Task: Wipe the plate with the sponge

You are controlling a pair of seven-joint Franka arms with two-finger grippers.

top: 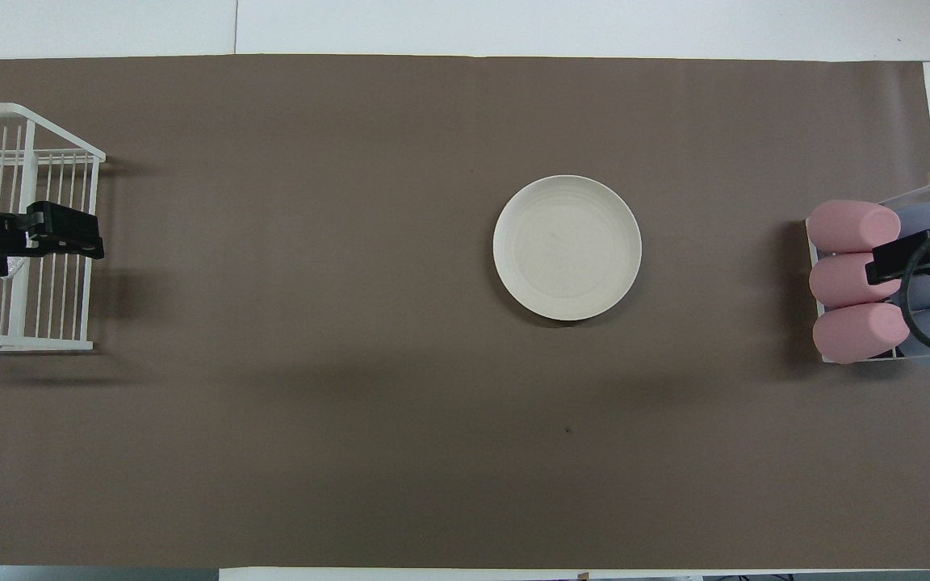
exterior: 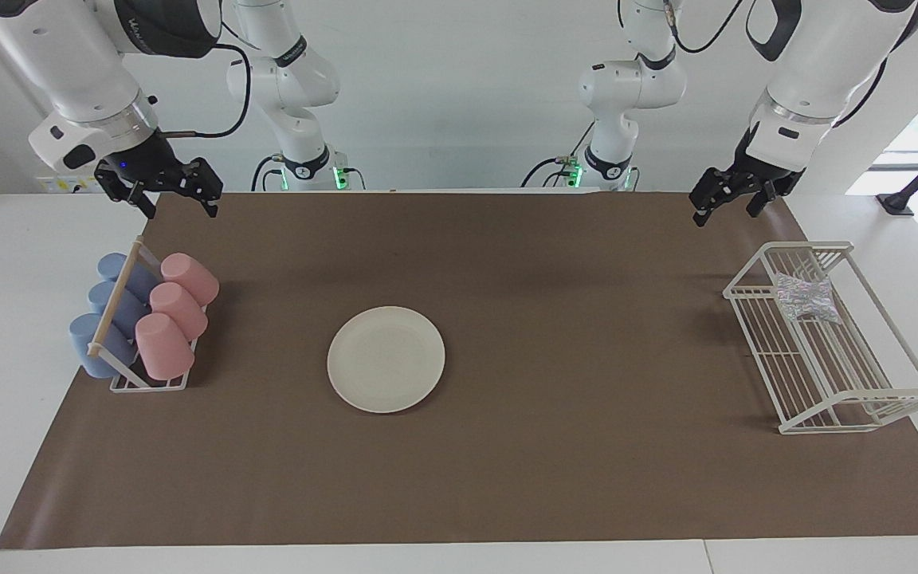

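Note:
The cream-white plate (exterior: pixel 386 359) lies flat on the brown mat near the table's middle, and also shows in the overhead view (top: pixel 567 247). The silvery mesh sponge (exterior: pixel 806 296) lies in the white wire rack (exterior: pixel 849 399) at the left arm's end of the table. My left gripper (exterior: pixel 723 209) is open and empty, raised high over the rack's rim; in the overhead view the left gripper (top: pixel 77 234) covers most of the sponge. My right gripper (exterior: pixel 180 209) is open and empty, waiting high over the cup rack.
A small rack (exterior: pixel 148 384) with three pink cups (exterior: pixel 172 315) and several blue cups (exterior: pixel 104 319) stands at the right arm's end of the table. The brown mat (exterior: pixel 555 470) covers most of the table. The wire rack (top: pixel 53 343) has tall sides.

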